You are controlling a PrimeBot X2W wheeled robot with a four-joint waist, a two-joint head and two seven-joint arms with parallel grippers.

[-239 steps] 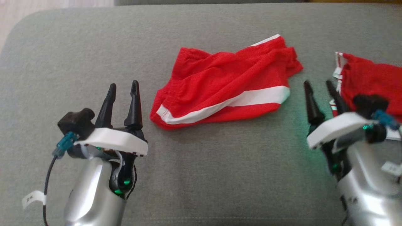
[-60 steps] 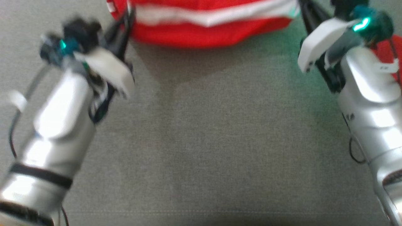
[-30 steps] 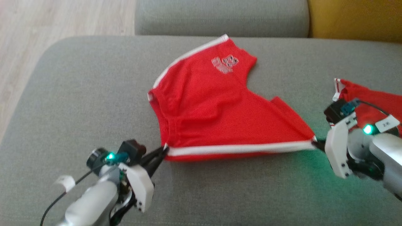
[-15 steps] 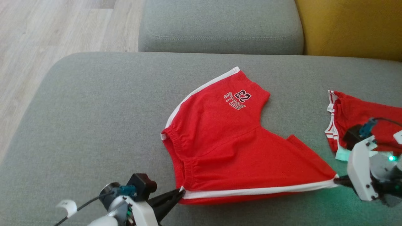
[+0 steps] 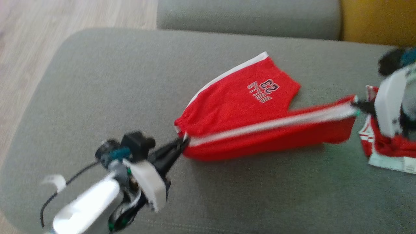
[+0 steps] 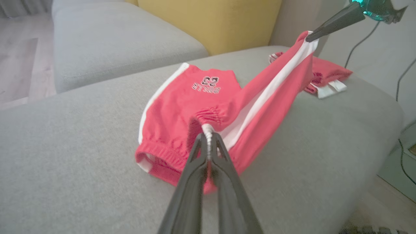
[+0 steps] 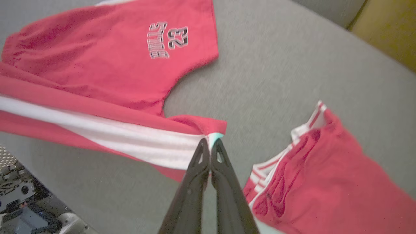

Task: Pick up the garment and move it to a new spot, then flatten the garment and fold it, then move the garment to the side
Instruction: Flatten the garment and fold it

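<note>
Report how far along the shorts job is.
Done: both corners of the white-striped side are gripped, the left gripper shut on the waistband end, the right gripper shut on the leg hem of the red shorts. In hand: that side is raised taut off the grey sofa cushion, the other leg lying flat. Left: laying flat, folding, and setting aside, perhaps by the other red garment.

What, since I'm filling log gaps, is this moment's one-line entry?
left gripper: shut on shorts waistband corner | right gripper: shut on hem corner, raised | shorts: striped edge taut, rest on sofa
</note>
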